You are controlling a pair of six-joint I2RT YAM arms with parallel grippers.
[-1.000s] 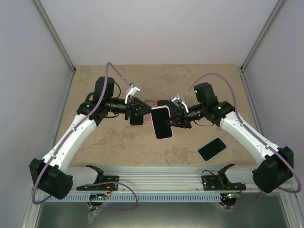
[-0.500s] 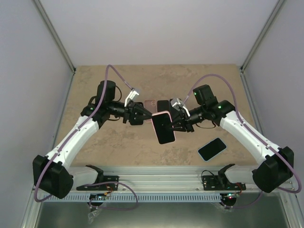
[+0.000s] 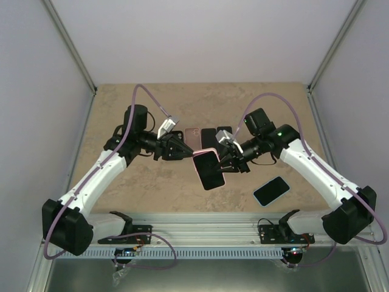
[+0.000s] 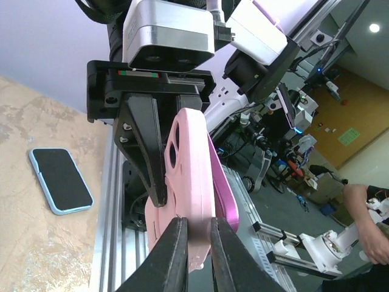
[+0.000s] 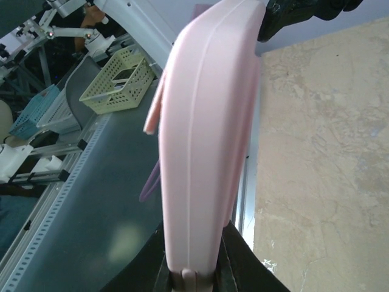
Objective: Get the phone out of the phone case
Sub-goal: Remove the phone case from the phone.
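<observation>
A phone in a pink case [image 3: 209, 169] hangs in the air over the table's middle, screen up and tilted, held between both grippers. My left gripper [image 3: 189, 153] is shut on its upper left edge; in the left wrist view [image 4: 196, 224] the two fingers pinch the pink case's [image 4: 189, 164] rim, and a magenta edge [image 4: 222, 185] stands a little off the case's right side. My right gripper [image 3: 224, 163] is shut on the right side; in the right wrist view [image 5: 193, 271] its fingers clamp the pink case [image 5: 206, 140] across its thickness.
A phone in a light blue case [image 3: 271, 190] lies on the table at the near right, and also shows in the left wrist view [image 4: 61, 180]. A pink case [image 3: 193, 134] and three dark phones [image 3: 208, 135] lie in a row behind the grippers. The metal rail [image 3: 200, 228] runs along the near edge.
Both grippers have carried the pink-cased phone a little toward the near edge. The phone has tilted more.
</observation>
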